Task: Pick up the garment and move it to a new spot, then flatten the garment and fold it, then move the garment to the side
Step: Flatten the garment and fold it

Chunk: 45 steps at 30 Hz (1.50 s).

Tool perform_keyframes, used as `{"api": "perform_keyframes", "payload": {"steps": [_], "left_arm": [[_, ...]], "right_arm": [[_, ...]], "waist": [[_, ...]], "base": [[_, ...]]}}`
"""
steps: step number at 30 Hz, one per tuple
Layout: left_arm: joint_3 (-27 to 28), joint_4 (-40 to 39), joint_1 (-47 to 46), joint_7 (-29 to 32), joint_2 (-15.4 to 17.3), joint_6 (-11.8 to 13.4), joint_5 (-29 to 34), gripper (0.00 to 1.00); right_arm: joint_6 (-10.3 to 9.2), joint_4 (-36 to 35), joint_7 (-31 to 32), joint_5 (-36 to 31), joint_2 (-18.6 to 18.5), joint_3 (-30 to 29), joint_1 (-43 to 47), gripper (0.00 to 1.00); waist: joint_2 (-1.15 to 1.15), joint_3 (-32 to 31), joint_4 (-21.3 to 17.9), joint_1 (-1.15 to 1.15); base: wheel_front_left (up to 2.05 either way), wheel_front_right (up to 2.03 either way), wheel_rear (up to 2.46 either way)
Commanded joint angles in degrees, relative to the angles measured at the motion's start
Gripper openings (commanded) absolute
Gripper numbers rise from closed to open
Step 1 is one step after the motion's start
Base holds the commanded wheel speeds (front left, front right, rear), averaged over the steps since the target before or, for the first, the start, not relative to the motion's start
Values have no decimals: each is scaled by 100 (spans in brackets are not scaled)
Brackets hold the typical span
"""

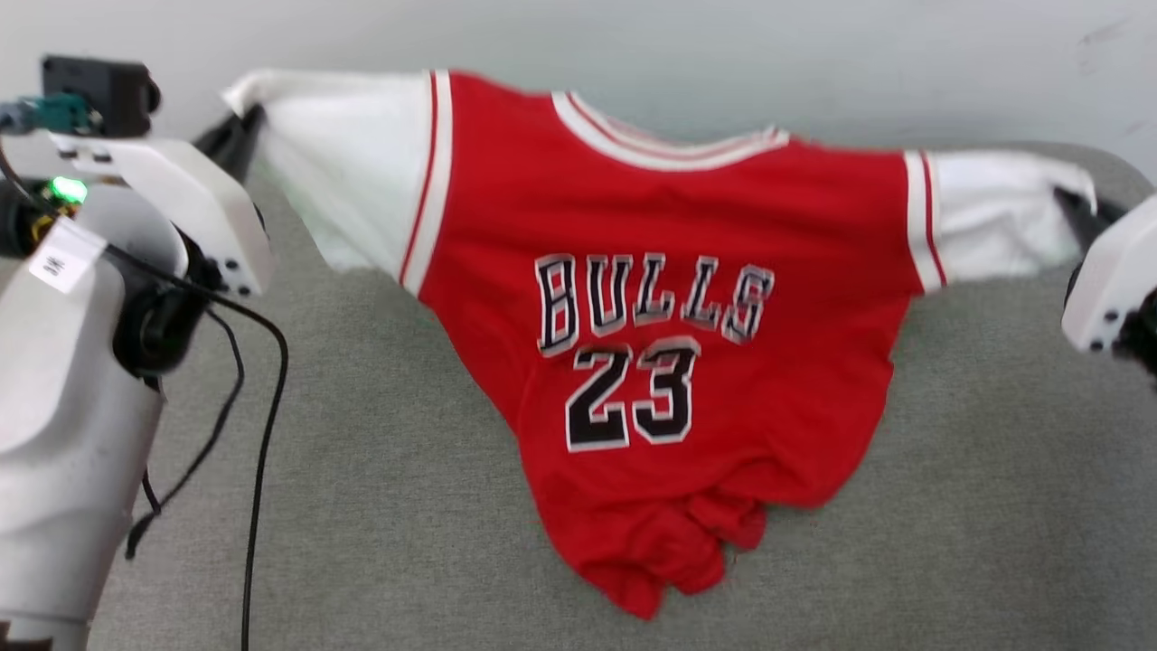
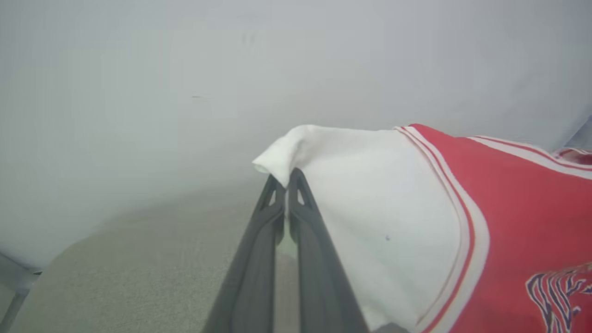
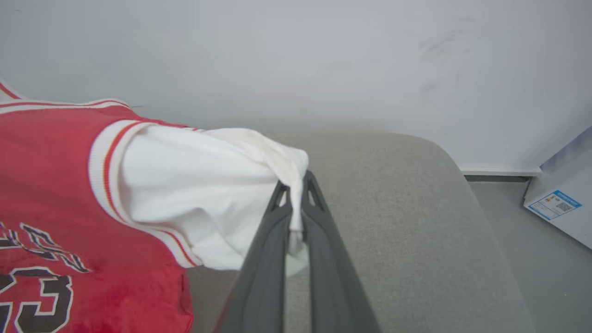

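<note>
While left claw (image 2: 286, 178) and right claw (image 3: 296, 182) pinch its sleeves (image 1: 343, 163), garment (image 1: 651, 199) hangs between

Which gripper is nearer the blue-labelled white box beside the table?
Right. The right gripper, pinching a garment sleeve, sits toward the box; the left gripper holds the far sleeve.

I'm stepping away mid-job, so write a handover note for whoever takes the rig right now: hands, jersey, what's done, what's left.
Left hand: shut on the tip of one white sleeve.
Right hand: shut on the tip of the other sleeve.
Jersey: lifted and spread between the hands, lower part bunched on the grey surface.
Done: picked up.
Left: lay it at the new spot, flatten, fold, move aside.
</note>
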Motion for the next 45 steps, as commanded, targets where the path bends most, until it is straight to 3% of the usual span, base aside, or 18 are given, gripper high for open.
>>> {"api": "perform_keyframes", "payload": {"steps": [1, 14, 26, 37, 45], "left_arm": [[32, 58, -133, -105, -34, 49, 49, 0], [193, 1250, -2124, -1282, -144, 39, 502, 0], [256, 2148, -3925, -2105, 30, -218, 733, 0], [125, 2975, -4471, -2517, -117, -450, 660, 0], [92, 3380, -4095, -2664, -343, -517, 348, 0]], "right_arm": [[-6, 66, -67, -53, -4, -1, -192, 0], [-6, 1188, -1092, -608, 122, -23, -2782, 0], [-8, 2174, -1982, -1057, 395, -157, -5027, 0], [-6, 3218, -2575, -1036, 881, 145, -5772, 0], [-6, 4104, -2971, -811, 1088, 510, -5630, 0]], "waist": [[0, -6, -10, 0], [0, 634, -159, 0], [0, 1535, -256, 0], [0, 2528, -244, 0], [0, 2703, -204, 0]], "base": [[0, 0, 0], [0, 0, 0], [0, 0, 0], [0, 0, 0], [0, 0, 0]]}}
